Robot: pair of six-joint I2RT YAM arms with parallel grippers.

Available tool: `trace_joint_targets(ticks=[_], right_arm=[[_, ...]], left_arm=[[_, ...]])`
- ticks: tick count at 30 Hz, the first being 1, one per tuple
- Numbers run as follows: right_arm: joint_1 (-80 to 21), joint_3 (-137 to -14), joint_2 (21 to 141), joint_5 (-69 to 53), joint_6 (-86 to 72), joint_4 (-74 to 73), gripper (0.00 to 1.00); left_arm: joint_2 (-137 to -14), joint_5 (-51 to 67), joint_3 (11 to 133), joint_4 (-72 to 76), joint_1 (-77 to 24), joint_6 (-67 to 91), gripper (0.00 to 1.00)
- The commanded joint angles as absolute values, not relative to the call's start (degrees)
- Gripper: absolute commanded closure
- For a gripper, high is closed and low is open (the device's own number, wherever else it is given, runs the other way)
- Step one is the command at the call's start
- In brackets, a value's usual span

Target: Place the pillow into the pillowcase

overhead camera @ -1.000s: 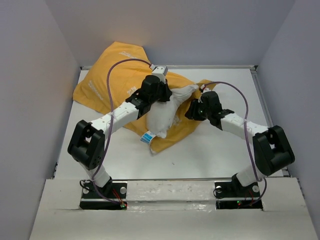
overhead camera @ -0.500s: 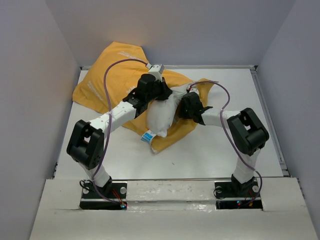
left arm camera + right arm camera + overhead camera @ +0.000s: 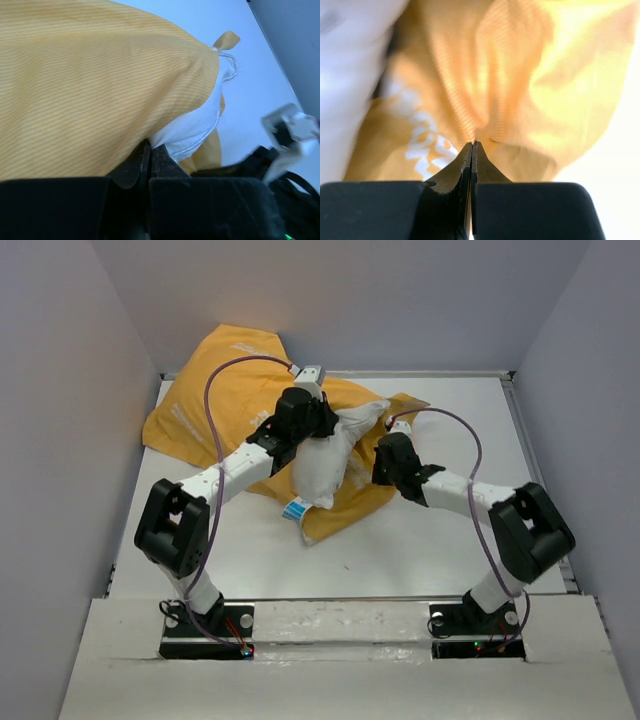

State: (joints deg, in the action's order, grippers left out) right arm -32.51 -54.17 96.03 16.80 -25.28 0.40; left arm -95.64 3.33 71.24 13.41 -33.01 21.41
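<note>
The mustard-yellow pillowcase (image 3: 215,400) lies crumpled at the back left, with one layer running under the white pillow (image 3: 325,465). The pillow lies mid-table, its blue-and-white tag (image 3: 296,510) at the near end. My left gripper (image 3: 328,428) is shut where the pillowcase edge (image 3: 90,85) drapes over the pillow (image 3: 197,125); its jaws (image 3: 150,148) pinch yellow fabric. My right gripper (image 3: 383,462) is at the pillow's right side. In its wrist view it (image 3: 473,143) is shut on a fold of the pillowcase (image 3: 530,90), with the pillow (image 3: 350,60) blurred at left.
The white table (image 3: 450,530) is ringed by grey walls on the left, back and right. A yellow corner of the pillowcase (image 3: 408,403) sticks out behind the right gripper. The right arm (image 3: 287,130) shows at the right of the left wrist view.
The right arm swung in toward the pillow, then drew back a little to the right with yellow fabric pinched. The pillow's far end shifted slightly. The left arm has hardly moved.
</note>
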Motion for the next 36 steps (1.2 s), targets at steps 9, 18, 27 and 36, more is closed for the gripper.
trace_joint_targets(ticks=[9, 18, 27, 36], right_arm=[[-33.2, -37.8, 57.4, -8.2, -21.9, -9.6, 1.00], [-33.2, -48.8, 42.5, 6.8, -20.8, -18.7, 1.00], [-33.2, -55.4, 39.4, 36.3, -18.5, -21.9, 1.00], [-33.2, -60.9, 44.1, 30.4, -15.8, -17.2, 1.00]], left_arm=[[-109.4, -15.6, 84.5, 21.3, -29.6, 7.0, 1.00], [-105.2, -14.0, 69.8, 27.1, -30.7, 9.7, 1.00], [-94.3, -15.3, 50.8, 32.9, -34.0, 10.8, 1.00], [-86.1, -19.9, 37.9, 29.8, -41.2, 12.3, 1.00]])
